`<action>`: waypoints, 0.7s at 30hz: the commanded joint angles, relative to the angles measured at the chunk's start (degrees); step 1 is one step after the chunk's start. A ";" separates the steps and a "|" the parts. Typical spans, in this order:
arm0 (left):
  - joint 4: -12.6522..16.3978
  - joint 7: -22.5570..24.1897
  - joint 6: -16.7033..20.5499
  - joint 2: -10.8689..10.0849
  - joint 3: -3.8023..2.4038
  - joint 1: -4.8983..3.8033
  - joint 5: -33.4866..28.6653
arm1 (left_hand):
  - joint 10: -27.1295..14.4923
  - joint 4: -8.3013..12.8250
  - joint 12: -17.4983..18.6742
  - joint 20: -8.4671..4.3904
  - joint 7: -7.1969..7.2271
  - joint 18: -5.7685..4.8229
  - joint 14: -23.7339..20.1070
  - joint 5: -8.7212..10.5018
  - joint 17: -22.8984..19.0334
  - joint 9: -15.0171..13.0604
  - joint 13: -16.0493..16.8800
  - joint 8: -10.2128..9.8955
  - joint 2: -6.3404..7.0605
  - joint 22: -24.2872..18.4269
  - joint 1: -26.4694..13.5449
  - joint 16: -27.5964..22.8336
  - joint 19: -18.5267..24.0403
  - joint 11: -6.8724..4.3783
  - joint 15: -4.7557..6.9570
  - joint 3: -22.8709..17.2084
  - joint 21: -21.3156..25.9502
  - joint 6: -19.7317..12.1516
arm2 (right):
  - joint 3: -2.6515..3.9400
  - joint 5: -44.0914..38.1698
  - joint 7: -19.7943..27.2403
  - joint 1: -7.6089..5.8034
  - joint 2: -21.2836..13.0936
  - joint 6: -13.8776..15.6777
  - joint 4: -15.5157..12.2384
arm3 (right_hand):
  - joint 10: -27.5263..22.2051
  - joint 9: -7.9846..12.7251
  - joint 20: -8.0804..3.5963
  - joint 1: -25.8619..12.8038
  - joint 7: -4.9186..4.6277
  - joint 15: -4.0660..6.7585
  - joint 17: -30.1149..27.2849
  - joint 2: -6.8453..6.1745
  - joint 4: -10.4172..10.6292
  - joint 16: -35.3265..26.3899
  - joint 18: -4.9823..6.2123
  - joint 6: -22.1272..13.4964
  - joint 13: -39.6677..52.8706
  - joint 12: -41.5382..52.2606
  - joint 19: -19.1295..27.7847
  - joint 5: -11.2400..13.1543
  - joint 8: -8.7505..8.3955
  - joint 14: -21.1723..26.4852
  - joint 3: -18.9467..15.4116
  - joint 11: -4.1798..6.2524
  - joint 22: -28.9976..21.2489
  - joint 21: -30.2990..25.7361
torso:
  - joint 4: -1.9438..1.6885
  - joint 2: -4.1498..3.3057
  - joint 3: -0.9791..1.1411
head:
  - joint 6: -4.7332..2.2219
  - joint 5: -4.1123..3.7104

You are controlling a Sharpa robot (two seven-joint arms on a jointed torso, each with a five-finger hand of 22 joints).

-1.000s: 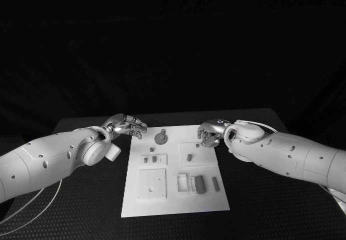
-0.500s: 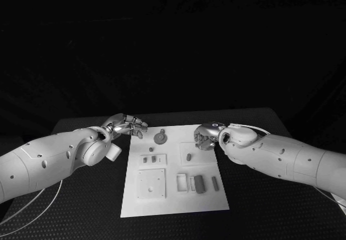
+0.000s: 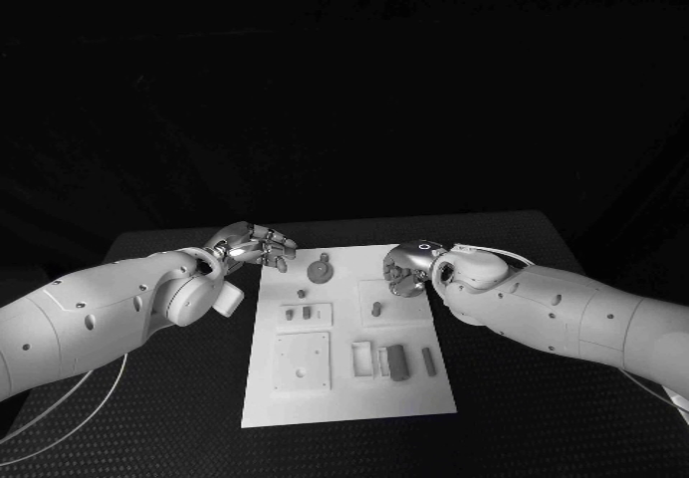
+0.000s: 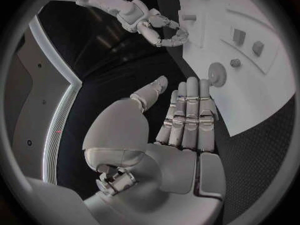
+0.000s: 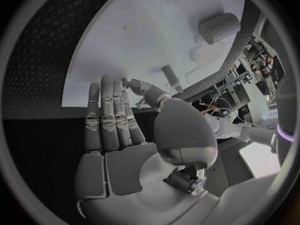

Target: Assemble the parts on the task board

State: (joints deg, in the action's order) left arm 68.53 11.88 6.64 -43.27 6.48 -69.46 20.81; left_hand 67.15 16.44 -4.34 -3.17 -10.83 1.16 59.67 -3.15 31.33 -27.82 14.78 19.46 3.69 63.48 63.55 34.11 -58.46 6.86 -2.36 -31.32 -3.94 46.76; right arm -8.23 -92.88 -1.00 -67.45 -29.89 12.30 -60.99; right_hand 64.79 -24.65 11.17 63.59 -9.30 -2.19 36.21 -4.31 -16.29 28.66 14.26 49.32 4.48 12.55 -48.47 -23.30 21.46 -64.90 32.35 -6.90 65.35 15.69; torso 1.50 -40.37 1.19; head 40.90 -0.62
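the task board (image 3: 344, 393) lies mid-bench, and nearest the robot loose grey parts (image 3: 396, 363) still lie flat on it, so assembly looks barely begun. further back a round part (image 3: 321, 272) rests near the far edge. the left hand (image 3: 256, 247) and right hand (image 3: 406, 267) hover at the far corners, fingers bent and close together, holding nothing.
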 commanded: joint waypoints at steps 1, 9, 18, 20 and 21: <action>0.26 0.56 -0.36 0.05 -0.06 -0.11 -0.58 | -0.07 -0.07 0.18 0.16 -0.08 -0.34 -0.05 -0.01 0.06 0.05 -0.08 0.30 0.49 -0.10 -0.08 -0.26 0.21 0.26 -0.35 0.40 0.19 -0.34 | -0.31 -1.02 0.41 0.40 0.26 -0.72 0.19 | -0.11 -0.06 0.05 0.38 -0.07 -0.03 0.25 -0.25 0.03 -0.38 0.28 0.63 -0.10 -0.63 0.56 -0.16 0.30 0.70 -0.27 -0.61 0.19 -0.40 | 0.01 0.02 -0.02 | 0.05 -0.08; 0.21 0.32 -0.44 0.01 -0.06 -0.11 -0.58 | -0.13 -0.11 0.18 0.19 -0.15 -0.29 0.04 0.02 0.19 0.13 -0.11 0.33 0.54 -0.21 -0.26 -0.35 0.18 0.30 -0.36 0.56 0.14 -0.50 | -1.27 -4.39 -1.45 1.65 0.92 0.36 0.76 | -1.69 0.06 0.53 2.81 0.48 -1.83 2.55 0.13 -0.20 -2.34 -0.81 2.40 0.03 -2.57 4.36 -0.17 0.08 4.99 -0.11 -1.52 1.90 -2.29 | -0.05 0.03 0.01 | 0.30 -0.10; 0.21 0.20 -0.27 -0.04 -0.06 -0.11 -0.58 | 0.02 -0.11 0.05 0.15 -0.16 -0.23 0.47 0.05 0.49 0.19 -0.07 0.51 0.57 -0.36 -0.42 -0.30 0.06 0.23 -0.23 0.77 0.09 -0.55 | -1.56 -7.62 -3.17 2.03 0.56 2.20 0.04 | -1.07 0.20 0.61 6.23 0.77 -2.84 5.02 -0.62 -0.40 -3.42 -1.46 3.49 1.18 -2.41 6.56 -0.18 -0.33 7.56 0.22 -1.22 4.28 -3.11 | -0.02 0.05 0.00 | 0.47 -0.16; 0.21 0.15 -0.30 -0.06 -0.06 -0.11 -0.58 | 0.04 -0.11 0.03 0.15 -0.15 -0.23 0.52 0.06 0.54 0.21 -0.06 0.55 0.62 -0.40 -0.46 -0.31 0.06 0.22 -0.21 0.83 0.10 -0.55 | -1.59 -7.99 -3.42 2.14 0.53 2.76 -0.18 | -0.83 0.21 0.63 6.96 0.80 -2.85 5.41 -0.89 -0.35 -3.51 -1.46 3.64 1.62 -2.20 6.60 -0.20 -0.39 7.63 0.45 -1.09 4.59 -3.21 | 0.00 0.05 0.01 | 0.50 -0.17; 0.22 0.12 -0.32 -0.06 -0.06 -0.11 -0.58 | 0.04 -0.11 0.03 0.15 -0.15 -0.23 0.53 0.07 0.55 0.21 -0.06 0.56 0.64 -0.41 -0.48 -0.32 0.06 0.21 -0.21 0.85 0.10 -0.55 | -1.60 -8.41 -3.54 2.21 0.49 3.22 -0.26 | -0.48 0.19 0.64 7.11 0.82 -2.84 5.58 -0.98 -0.32 -3.51 -1.45 3.76 1.89 -1.96 6.54 -0.19 -0.37 7.59 0.49 -0.93 4.72 -3.22 | 0.01 0.04 0.01 | 0.51 -0.17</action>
State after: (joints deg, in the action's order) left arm 68.60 11.72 6.64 -43.34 6.48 -69.46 20.68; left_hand 67.15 16.30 -4.34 -3.17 -11.03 0.88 59.88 -3.15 31.83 -27.68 14.73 19.69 3.93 63.14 63.32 34.11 -58.46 6.86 -2.58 -30.86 -3.95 46.56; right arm -9.16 -98.09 -2.47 -66.33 -29.39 17.26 -61.42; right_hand 63.81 -24.53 11.78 70.23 -8.49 -5.03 41.75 -5.36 -16.53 25.38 13.33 52.84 6.13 11.44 -42.16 -23.30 21.46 -57.73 32.59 -7.84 70.02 12.75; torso 1.48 -40.33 1.18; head 41.37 -0.76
